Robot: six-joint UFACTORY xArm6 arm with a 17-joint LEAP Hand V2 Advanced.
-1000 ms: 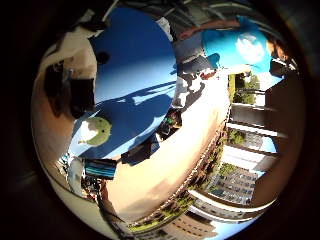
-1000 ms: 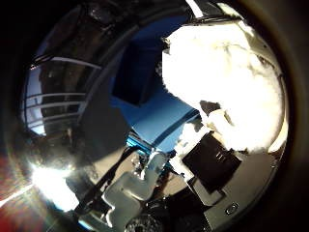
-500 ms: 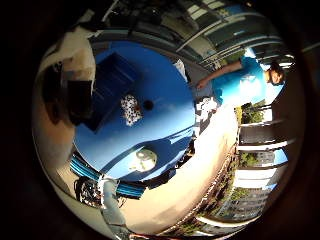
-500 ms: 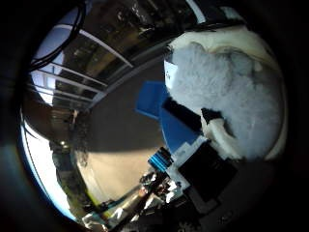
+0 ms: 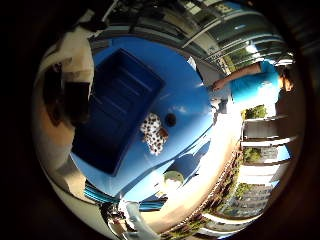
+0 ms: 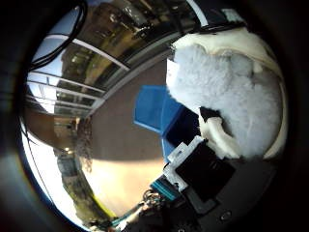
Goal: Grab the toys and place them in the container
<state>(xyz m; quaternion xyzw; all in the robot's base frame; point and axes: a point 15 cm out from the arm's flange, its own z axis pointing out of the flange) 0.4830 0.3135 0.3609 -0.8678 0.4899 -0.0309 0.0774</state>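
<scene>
Fluffy white toy [image 6: 227, 101] is hugged tight in the curled fingers of the hand [image 6: 203, 179], which has swung over the blue container [image 5: 117, 107] now, so dropping it in looks close, while a spotted toy [image 5: 154, 132] waits beside.

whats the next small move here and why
Probably carry the fluffy white plush toy on over the blue container and then let go. The toy fills the thumb side view, close against the palm, so the hand seems to hold it, and the container lies open below on the blue table. A spotted toy waits beside it.
</scene>
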